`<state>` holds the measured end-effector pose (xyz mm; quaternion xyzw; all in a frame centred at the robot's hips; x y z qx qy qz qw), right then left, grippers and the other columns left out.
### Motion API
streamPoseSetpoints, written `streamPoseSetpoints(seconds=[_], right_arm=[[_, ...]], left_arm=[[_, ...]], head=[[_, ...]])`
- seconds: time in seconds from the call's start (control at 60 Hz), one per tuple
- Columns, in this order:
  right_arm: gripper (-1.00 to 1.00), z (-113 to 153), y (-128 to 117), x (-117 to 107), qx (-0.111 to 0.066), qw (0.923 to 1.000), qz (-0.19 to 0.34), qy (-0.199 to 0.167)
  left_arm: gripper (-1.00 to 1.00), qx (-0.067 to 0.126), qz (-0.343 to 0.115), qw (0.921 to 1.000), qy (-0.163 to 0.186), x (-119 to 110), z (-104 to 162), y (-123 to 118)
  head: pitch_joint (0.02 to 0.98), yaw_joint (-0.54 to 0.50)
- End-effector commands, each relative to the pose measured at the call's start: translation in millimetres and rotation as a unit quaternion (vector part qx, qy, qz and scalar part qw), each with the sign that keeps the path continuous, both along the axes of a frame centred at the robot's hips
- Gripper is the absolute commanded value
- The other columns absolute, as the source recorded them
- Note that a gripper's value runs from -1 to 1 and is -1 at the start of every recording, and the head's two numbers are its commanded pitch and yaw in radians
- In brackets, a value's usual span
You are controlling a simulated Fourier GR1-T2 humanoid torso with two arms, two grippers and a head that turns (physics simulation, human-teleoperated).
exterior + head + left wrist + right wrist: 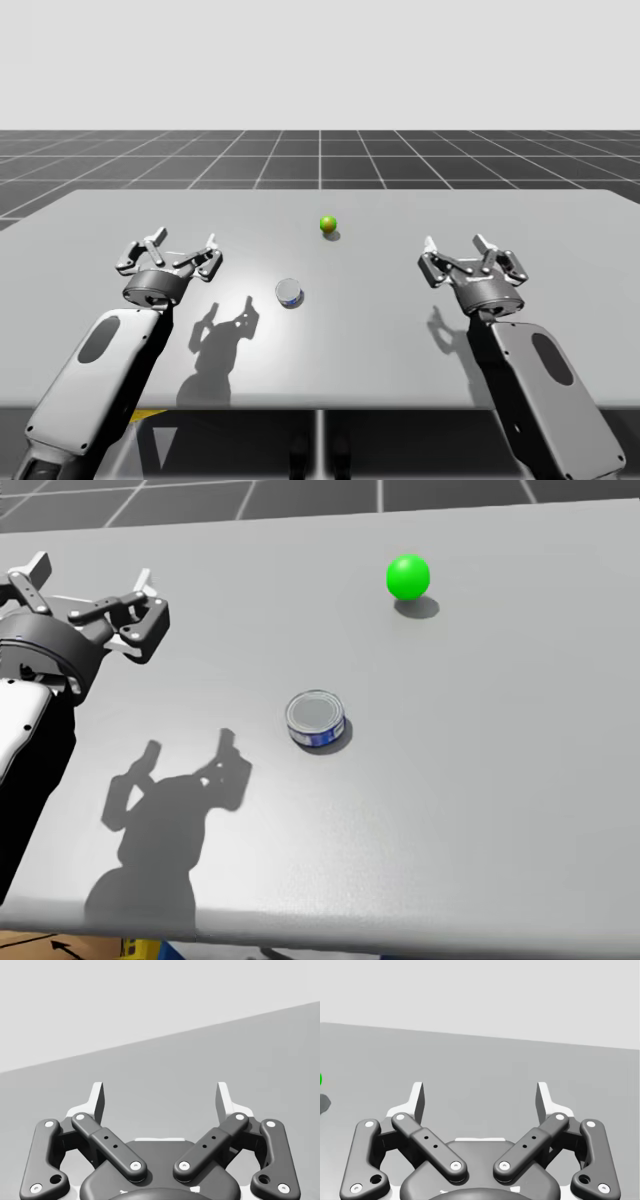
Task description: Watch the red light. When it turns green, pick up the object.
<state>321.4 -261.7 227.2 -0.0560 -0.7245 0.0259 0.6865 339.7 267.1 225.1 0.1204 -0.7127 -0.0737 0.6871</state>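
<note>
A big grey table (400,340) is stretching across the room. In the high view the robot's left arm (100,370) and right arm (550,385) are both coming up over its near edge, one at each side. The left end effector (183,247) is hovering above the table with its two fingers spread wide, holding nothing. The right end effector (462,252) is hovering wide open too, holding nothing. Each wrist view is looking along its own end effector, left (160,1097) and right (480,1097), with bare table showing between the open fingers. The head view is showing one arm (25,730). That arm's end effector (95,585) is open, and its dark shadow (170,810) is falling on the table.

A small round can (289,293) is standing upright between the two end effectors, nearer the left one and touching neither. The head view is showing the can (316,718) closer, with a shiny lid and a blue side.

The light (328,224), a little ball, is glowing green and sitting farther back than the can, apart from it. It is looking bigger in the head view (408,577). In the right wrist view a sliver of the light (321,1080) is peeking in well off to one side of the end effector, mostly cut off.
</note>
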Motion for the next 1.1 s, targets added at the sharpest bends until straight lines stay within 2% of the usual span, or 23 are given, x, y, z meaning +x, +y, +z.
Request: streamPoseSetpoints(seconds=[0.017, 0.05, 0.15, 0.217, 0.267, 0.367, 0.4, 0.45, 0.617, 0.7, 0.75, 0.867, 1.1], right_arm=[[-1.0, -1.6, 1.2, 0.2, -0.002, 1.0, 0.0, 0.002], [-1.0, -1.6, 1.3, 0.0, -0.002, 1.0, 0.0, 0.002], [-1.0, -2.0, 1.1, 0.0, -0.004, 1.0, -0.001, 0.001], [-1.0, -4.3, 0.2, 1.1, -0.006, 1.0, -0.004, 0.004], [-1.0, -6.0, -0.1, 2.8, -0.009, 0.9999, -0.007, 0.006], [-1.0, -8.4, 0.6, 4.2, -0.014, 0.9998, -0.011, 0.006], [-1.0, -8.6, 1.5, 4.0, -0.018, 0.9997, -0.016, 0.003], [-1.0, -8.5, 2.2, 4.3, -0.022, 0.9996, -0.02, -0.002], [-1.0, -8.4, 1.7, 4.5, -0.019, 0.9996, -0.02, -0.001], [-1.0, -8.0, 1.5, 4.2, -0.015, 0.9997, -0.019, 0.0], [-1.0, -7.3, 1.6, 3.9, -0.011, 0.9998, -0.018, -0.001], [-1.0, -6.5, 1.1, 3.7, -0.008, 0.9998, -0.017, -0.002], [-1.0, -6.5, 0.6, 3.9, -0.003, 0.9999, -0.014, 0.001]], left_arm=[[-1.0, -0.013, -0.02, 0.9997, 0.011, -0.9, 0.9, -4.2], [-1.0, -0.009, -0.024, 0.9995, 0.018, -1.3, 1.9, -6.3], [-1.0, -0.032, -0.047, 0.998, 0.026, -5.9, 8.8, -14.1], [-1.0, -0.068, -0.079, 0.994, 0.031, -16.1, 21.5, -21.2], [-1.0, -0.076, -0.096, 0.9919, 0.036, -21.9, 27.4, -24.5], [-1.0, -0.09, -0.151, 0.9822, 0.067, -37.6, 34.6, -31.1], [-1.0, -0.09, -0.156, 0.9808, 0.076, -41.4, 35.3, -32.3], [-1.0, -0.104, -0.181, 0.9745, 0.084, -48.6, 35.3, -35.5], [-1.0, -0.101, -0.231, 0.9649, 0.074, -67.7, 27.2, -43.2], [-1.0, -0.104, -0.25, 0.959, 0.085, -76.2, 19.4, -44.5], [-1.0, -0.091, -0.258, 0.958, 0.085, -81.3, 10.1, -46.1], [-1.0, -0.091, -0.27, 0.9526, 0.106, -87.9, -12.6, -49.9], [-1.0, -0.088, -0.269, 0.9476, 0.148, -86.2, -49.7, -65.0]], head=[[0.838, 0.13], [0.839, 0.13], [0.839, 0.14], [0.836, 0.14], [0.835, 0.14], [0.832, 0.14], [0.832, 0.14], [0.831, 0.14], [0.83, 0.14], [0.829, 0.14], [0.827, 0.14], [0.825, 0.13], [0.826, 0.13]])
